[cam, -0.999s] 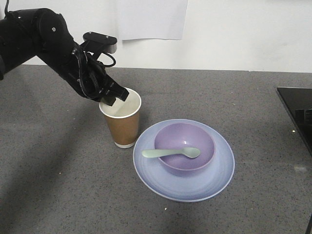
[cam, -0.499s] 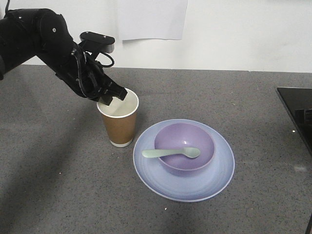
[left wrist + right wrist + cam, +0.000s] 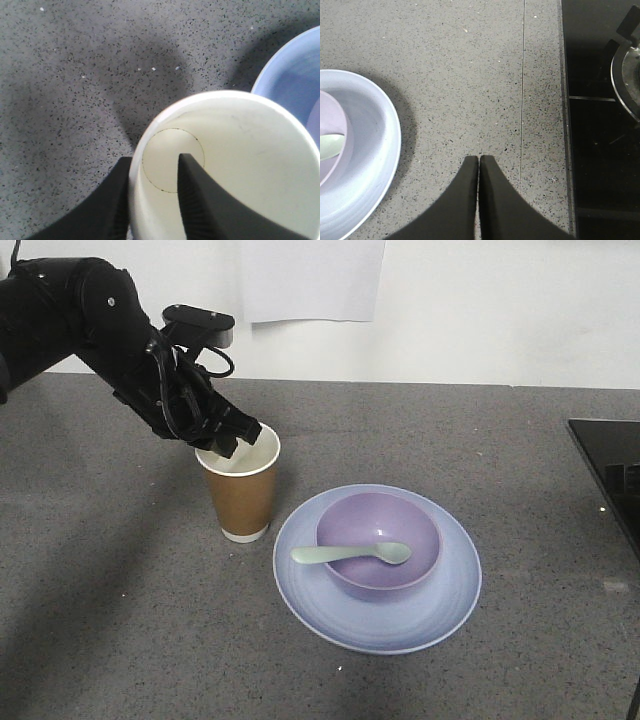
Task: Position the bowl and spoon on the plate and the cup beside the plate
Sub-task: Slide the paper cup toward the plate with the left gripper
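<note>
The brown paper cup (image 3: 238,502) stands upright on the grey counter, just left of the plate and apart from it. My left gripper (image 3: 235,437) is opening at the cup's far left rim; in the left wrist view the cup (image 3: 240,165) has one finger inside and one outside, with my left gripper (image 3: 155,157) straddling the wall. The lavender bowl (image 3: 385,520) sits in the middle of the pale blue plate (image 3: 300,590). The mint-green spoon (image 3: 350,554) lies in the bowl with its handle over the left rim. My right gripper (image 3: 479,158) is shut on nothing, above bare counter right of the plate (image 3: 375,150).
A black hob (image 3: 610,470) takes up the counter's right edge, and the right wrist view shows the hob (image 3: 600,125) with a burner (image 3: 627,75). The plate's edge (image 3: 290,75) lies close to the right of the cup. A white wall runs behind the counter.
My left gripper has slid the cup a little to the left and back, widening the gap to the plate. Bowl, spoon and plate have not moved.
</note>
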Controlling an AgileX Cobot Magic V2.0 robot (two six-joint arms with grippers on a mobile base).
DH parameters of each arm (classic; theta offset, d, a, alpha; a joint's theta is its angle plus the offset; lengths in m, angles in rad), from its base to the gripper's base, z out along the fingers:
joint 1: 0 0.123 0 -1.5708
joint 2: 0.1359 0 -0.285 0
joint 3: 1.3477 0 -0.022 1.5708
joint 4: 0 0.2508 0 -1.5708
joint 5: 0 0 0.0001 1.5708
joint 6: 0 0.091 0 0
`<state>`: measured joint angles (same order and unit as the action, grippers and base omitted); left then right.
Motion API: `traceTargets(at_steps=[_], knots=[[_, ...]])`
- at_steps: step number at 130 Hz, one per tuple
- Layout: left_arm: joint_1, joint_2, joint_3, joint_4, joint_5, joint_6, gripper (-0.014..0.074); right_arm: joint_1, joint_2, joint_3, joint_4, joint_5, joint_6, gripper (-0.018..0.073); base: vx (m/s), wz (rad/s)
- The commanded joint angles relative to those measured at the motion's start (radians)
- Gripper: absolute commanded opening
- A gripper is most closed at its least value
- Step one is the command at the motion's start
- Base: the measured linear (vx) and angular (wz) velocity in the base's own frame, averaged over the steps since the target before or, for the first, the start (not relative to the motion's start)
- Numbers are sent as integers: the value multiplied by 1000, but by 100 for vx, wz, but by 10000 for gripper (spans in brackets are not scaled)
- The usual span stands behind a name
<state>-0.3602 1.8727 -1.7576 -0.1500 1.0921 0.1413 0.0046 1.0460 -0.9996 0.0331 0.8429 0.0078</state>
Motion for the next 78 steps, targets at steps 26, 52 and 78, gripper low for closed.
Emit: traceTargets(at_steps=[26,52,78], knots=[[-4,-47,-32,-4,-45,-11,274,-5,-16,-26,-4,-57,-8,-8,0,0],[-4,-47,-32,85,-42,-49,274,-5,-16,-26,-4,-57,-8,-8,0,0],[-4,-48,-32,121,-39,-70,274,-5,-16,-26,-4,-57,-8,-8,0,0]])
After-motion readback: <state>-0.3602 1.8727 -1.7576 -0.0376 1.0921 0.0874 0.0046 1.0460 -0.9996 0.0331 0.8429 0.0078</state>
